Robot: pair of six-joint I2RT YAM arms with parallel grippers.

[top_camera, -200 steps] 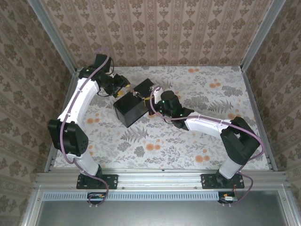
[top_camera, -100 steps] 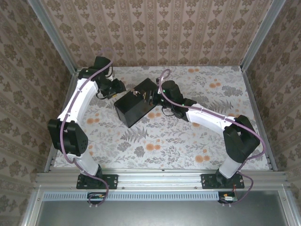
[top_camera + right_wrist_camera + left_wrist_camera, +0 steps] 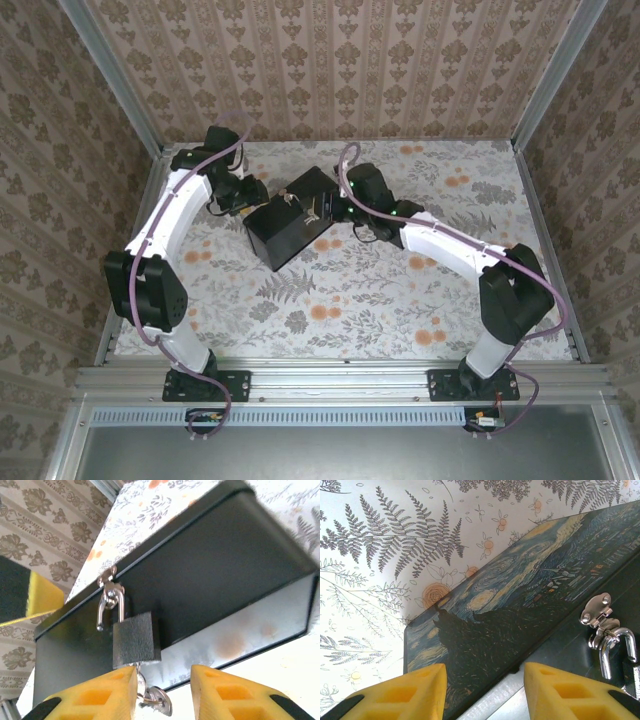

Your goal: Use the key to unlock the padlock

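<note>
Patterned wallpaper (image 3: 340, 60), beige with darker floral medallions in vertical bands, covers the back wall and both side walls. Bare metal posts (image 3: 112, 85) run up the two back corners. The table top (image 3: 350, 300) is white, printed with grey ferns and small orange flowers. A silver metal rail (image 3: 340, 380) runs along its near edge, with a grey panel (image 3: 340, 450) below. The light is soft and even.

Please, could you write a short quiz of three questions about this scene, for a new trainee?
1. True or false: the key sits in the bottom of the padlock.
2. The padlock hangs from: A) the clasp of the black box; B) a chain; C) a door handle.
3. Fill in: the jaws of the right gripper stand ___ on either side of the key.
Key: 1 true; 2 A; 3 open.
</note>
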